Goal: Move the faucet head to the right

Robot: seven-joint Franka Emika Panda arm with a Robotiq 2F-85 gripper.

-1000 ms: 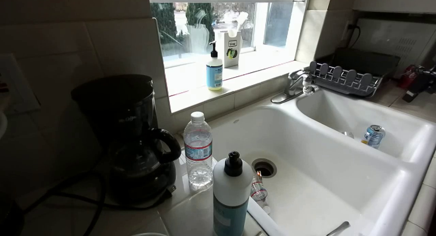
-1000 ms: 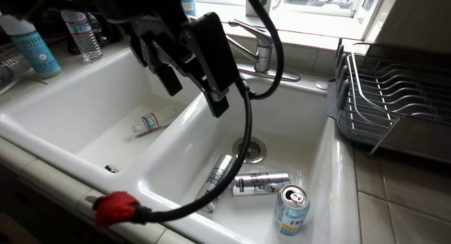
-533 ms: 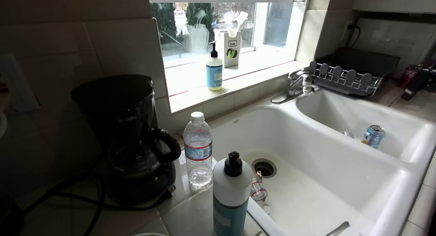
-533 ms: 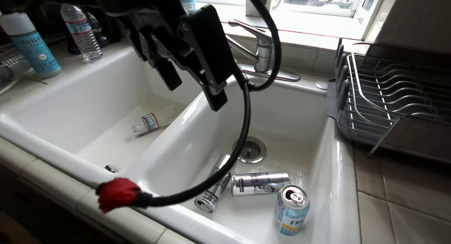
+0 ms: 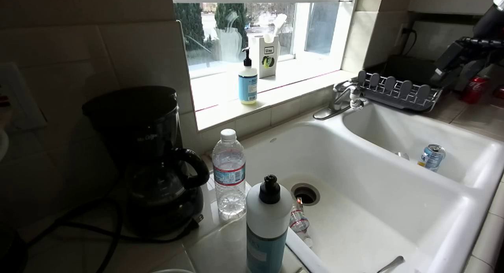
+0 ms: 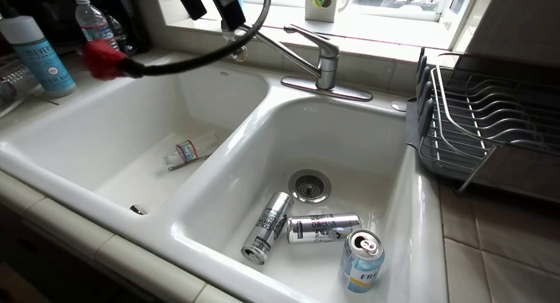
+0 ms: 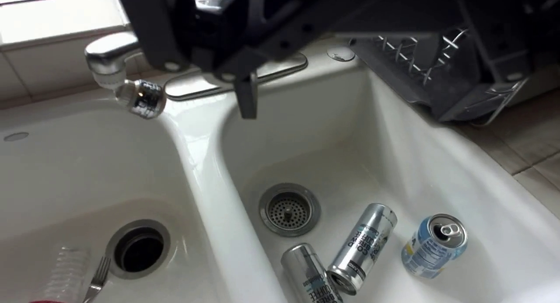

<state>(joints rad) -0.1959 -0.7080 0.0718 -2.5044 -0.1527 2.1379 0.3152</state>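
The chrome faucet head stands on the sink's back ledge in both exterior views, its base in one (image 6: 328,67) and its spout end in the other (image 5: 354,97). Its slim spout extends left over the left basin, with the lever on top. In the wrist view the spout end (image 7: 109,58) shows at upper left; the gripper hides much of the base. My gripper (image 6: 215,19) is open and empty, fingers apart, overlapping the faucet's base in that picture. In an exterior view the gripper (image 5: 453,74) is at the right, above and apart from the faucet. It spans the top of the wrist view (image 7: 348,113).
A dark wire dish rack (image 6: 490,115) stands right of the sink. Silver cans (image 6: 323,228) and a blue can (image 6: 362,261) lie or stand in the right basin. A plastic bottle (image 6: 188,150) lies in the left basin. A black cable with a red end (image 6: 103,60) hangs from the arm.
My gripper has risen and moved back toward the window, from over the basin divider. It has come further into view at the right. The faucet has not moved.
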